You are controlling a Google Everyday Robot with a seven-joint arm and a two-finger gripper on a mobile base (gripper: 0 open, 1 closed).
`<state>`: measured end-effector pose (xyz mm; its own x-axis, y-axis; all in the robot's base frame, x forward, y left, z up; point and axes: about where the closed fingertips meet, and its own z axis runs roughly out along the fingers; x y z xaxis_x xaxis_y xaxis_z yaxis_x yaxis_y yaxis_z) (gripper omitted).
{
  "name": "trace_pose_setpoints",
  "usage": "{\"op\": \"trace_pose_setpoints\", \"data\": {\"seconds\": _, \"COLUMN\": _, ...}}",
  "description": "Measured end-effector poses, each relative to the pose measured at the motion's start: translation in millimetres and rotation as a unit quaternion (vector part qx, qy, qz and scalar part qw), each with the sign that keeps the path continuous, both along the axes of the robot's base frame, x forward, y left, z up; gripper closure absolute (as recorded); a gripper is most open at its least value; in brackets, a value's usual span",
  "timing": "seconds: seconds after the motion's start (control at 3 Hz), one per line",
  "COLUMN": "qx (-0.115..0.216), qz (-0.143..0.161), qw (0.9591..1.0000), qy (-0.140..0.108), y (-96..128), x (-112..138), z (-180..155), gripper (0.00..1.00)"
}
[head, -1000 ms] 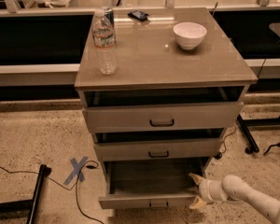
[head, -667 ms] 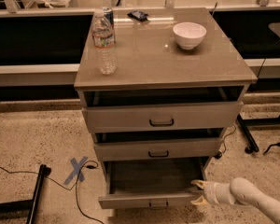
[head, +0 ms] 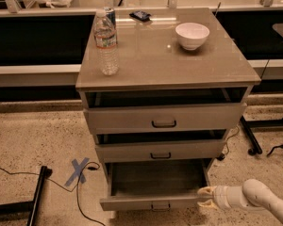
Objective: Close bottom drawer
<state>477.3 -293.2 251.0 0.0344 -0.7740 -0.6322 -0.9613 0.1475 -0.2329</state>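
The bottom drawer (head: 153,202) of the grey-beige cabinet is pulled far out, its inside showing, with a small dark loop handle (head: 160,205) on its narrow front. The middle drawer (head: 160,150) and the top drawer (head: 163,117) stand slightly out. My gripper (head: 203,197) comes in from the lower right on a white arm, with its yellowish fingertips at the right end of the bottom drawer's front panel. I cannot tell whether it touches the panel.
On the cabinet top (head: 151,55) stand a water bottle (head: 106,44), a white bowl (head: 192,35) and a small dark object (head: 141,15). A blue tape cross (head: 78,171) and black cables lie on the floor to the left. A black stand leg (head: 35,199) is at the lower left.
My gripper has slid a little to the right along the drawer's right front corner. The drawer stays pulled out.
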Motion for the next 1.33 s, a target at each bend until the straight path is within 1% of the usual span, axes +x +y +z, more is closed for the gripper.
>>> {"op": "trace_pose_setpoints", "data": {"seconds": 0.33, "qx": 0.007, "qz": 0.009, "qw": 0.9999, "qy": 0.012, "y": -6.7, "x": -3.9, "z": -7.5, "gripper": 0.84}}
{"op": "trace_pose_setpoints", "data": {"seconds": 0.67, "qx": -0.001, "qz": 0.011, "qw": 0.9997, "qy": 0.021, "y": -6.9, "x": -5.6, "z": -11.6, "gripper": 1.0}}
{"op": "trace_pose_setpoints", "data": {"seconds": 1.0, "qx": -0.001, "qz": 0.011, "qw": 0.9997, "qy": 0.021, "y": -6.9, "x": -5.6, "z": -11.7, "gripper": 1.0}}
{"op": "trace_pose_setpoints", "data": {"seconds": 1.33, "qx": -0.001, "qz": 0.009, "qw": 0.9995, "qy": 0.029, "y": -6.6, "x": 0.8, "z": -28.8, "gripper": 1.0}}
